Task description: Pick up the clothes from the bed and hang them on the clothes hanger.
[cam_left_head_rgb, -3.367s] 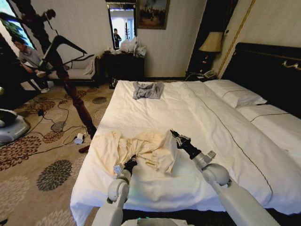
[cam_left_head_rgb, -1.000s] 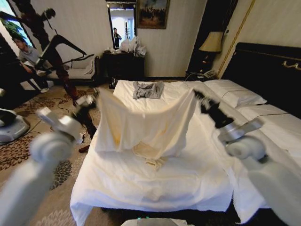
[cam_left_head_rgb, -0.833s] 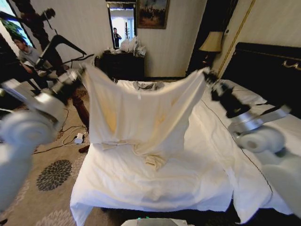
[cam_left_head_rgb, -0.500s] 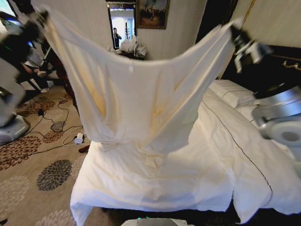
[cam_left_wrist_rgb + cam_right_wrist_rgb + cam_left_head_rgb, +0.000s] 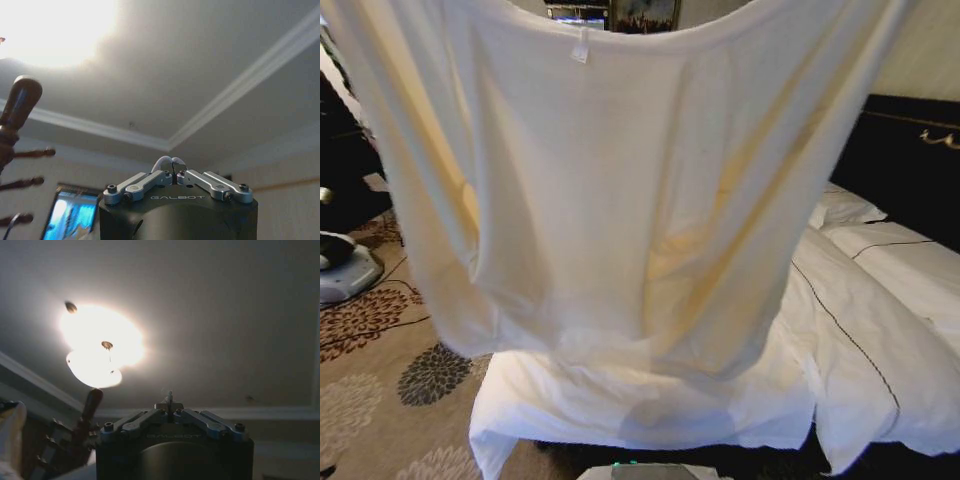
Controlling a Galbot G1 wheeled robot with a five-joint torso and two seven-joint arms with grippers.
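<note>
The clothes hang spread wide across most of the head view, top edge at the frame's top, lifted clear of the bed at lower right. Both wrist views look up at the ceiling. The left hand and right hand look pinched narrow; on what, I cannot tell. Pickup appears done; hanging remains.
</note>
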